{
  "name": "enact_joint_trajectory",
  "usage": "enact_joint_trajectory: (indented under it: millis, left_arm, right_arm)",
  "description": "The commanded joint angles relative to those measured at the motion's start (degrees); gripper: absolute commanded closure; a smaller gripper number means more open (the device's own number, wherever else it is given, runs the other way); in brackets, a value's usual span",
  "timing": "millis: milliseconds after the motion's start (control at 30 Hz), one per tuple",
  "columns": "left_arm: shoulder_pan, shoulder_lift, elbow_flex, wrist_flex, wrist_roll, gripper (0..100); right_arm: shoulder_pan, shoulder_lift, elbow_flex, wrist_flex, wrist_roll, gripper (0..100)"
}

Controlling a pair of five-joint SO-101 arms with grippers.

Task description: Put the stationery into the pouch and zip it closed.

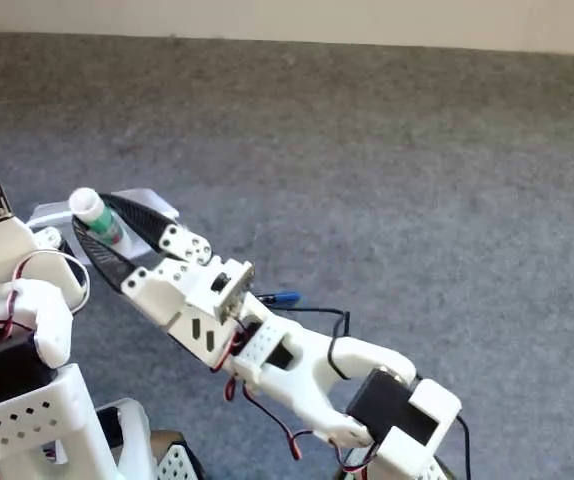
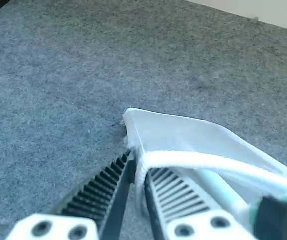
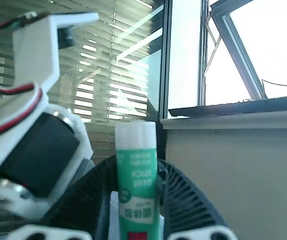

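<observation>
At pouch (image 2: pixel 183 135) | right hand (image 1: pixel 91 217) clamps glue stick (image 3: pixel 135 175) | left hand (image 2: pixel 136 162) pinches rim

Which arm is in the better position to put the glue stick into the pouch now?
Right. The right end effector grips the glue stick close to the pouch, while the left end effector is shut on the pouch's rim.

Daylight fills the window (image 3: pixel 263 50) (one pane tilted). Slatted blinds (image 3: pixel 108 75) hang beside it; a pale wall (image 3: pixel 233 185) stands below.
</observation>
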Motion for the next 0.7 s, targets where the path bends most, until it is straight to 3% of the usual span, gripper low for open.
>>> enact_joint_trajectory:
  millis: [0, 267, 667]
  left_arm:
    - [0.92, 0.40, -0.57, -1.49, 0.70, 99]
    - [0.75, 0.40, -0.66, -1.23, 0.70, 99]
    - [0.75, 0.40, -0.57, -1.41, 0.70, 99]
  right_arm:
    - [-0.04, -6.81, 5.85, -0.48, 0.44, 99.4]
    - [-0.13, -18.42, 11.21, 12.62, 0.18, 99.4]
    - [-1.27, -25.89, 18.51, 13.32, 0.35, 99.4]
